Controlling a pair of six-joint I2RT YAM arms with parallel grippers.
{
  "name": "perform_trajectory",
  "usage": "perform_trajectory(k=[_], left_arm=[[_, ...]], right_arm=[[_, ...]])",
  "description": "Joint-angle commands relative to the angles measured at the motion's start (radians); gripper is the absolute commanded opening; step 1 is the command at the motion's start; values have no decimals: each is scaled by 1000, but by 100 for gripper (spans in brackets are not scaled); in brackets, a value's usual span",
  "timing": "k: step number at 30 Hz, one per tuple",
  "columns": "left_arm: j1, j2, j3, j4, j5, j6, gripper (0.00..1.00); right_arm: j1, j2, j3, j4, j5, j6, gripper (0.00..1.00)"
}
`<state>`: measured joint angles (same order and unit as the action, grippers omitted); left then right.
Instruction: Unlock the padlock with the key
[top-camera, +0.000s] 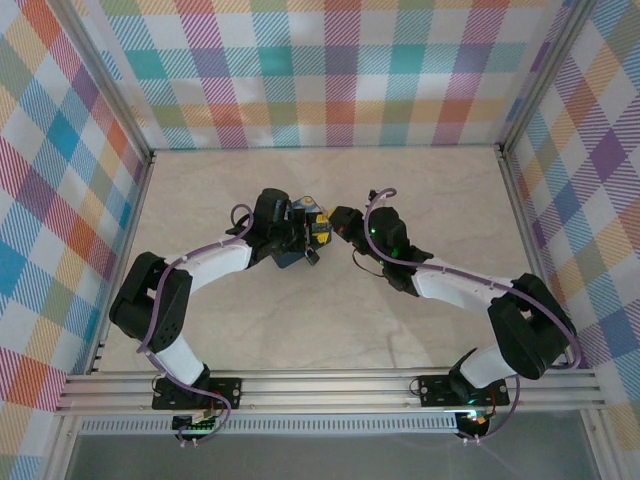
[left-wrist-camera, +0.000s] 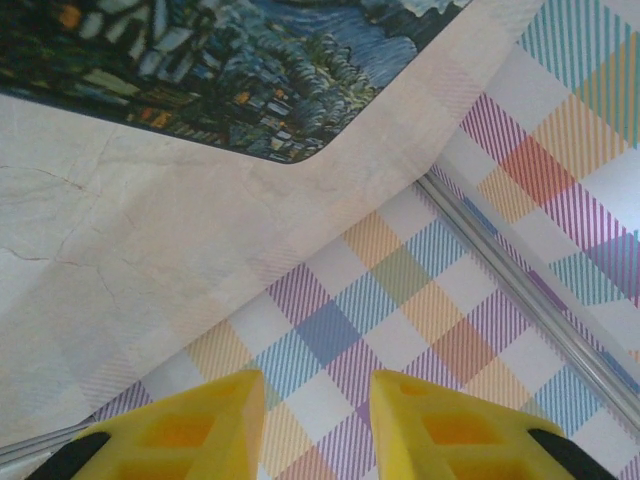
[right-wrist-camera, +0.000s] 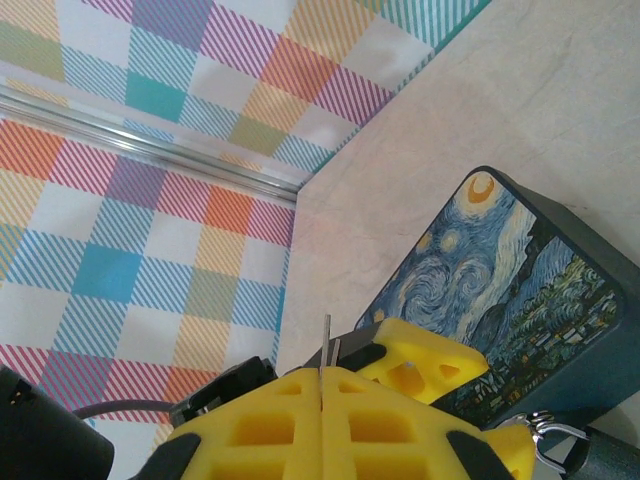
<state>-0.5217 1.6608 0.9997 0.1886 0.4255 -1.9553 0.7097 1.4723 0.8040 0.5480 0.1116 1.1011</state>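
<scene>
Two robot arms meet mid-frame over the pale marbled counter (top-camera: 400, 330) in the overhead view, beside one blue-and-yellow swirl-painted rectangular box (right-wrist-camera: 500, 270). The right gripper (right-wrist-camera: 322, 385) has its yellow fingers pressed together on one thin silvery metal key (right-wrist-camera: 327, 345), whose tip pokes up at lower centre of the wrist view. The left gripper (left-wrist-camera: 315, 430) has its fingers apart, holding nothing. One silvery loop at the lower right edge looks like the shackle of the tiny dark padlock (right-wrist-camera: 548, 433). The key appears to be on its way to the lock. Next, its tip must be lined up with a keyhole not yet seen.
</scene>
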Motion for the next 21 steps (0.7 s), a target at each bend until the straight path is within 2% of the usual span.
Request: perform_trajectory(k=[1, 7, 21], left_arm=[[-6, -26, 9, 37, -12, -19, 33], [-5, -17, 0, 66, -7, -29, 36], [-6, -33, -5, 87, -11, -35, 24]], right_arm=[[10, 26, -12, 73, 24, 38, 0], [17, 40, -9, 75, 22, 49, 0], [20, 52, -21, 75, 56, 75, 0]])
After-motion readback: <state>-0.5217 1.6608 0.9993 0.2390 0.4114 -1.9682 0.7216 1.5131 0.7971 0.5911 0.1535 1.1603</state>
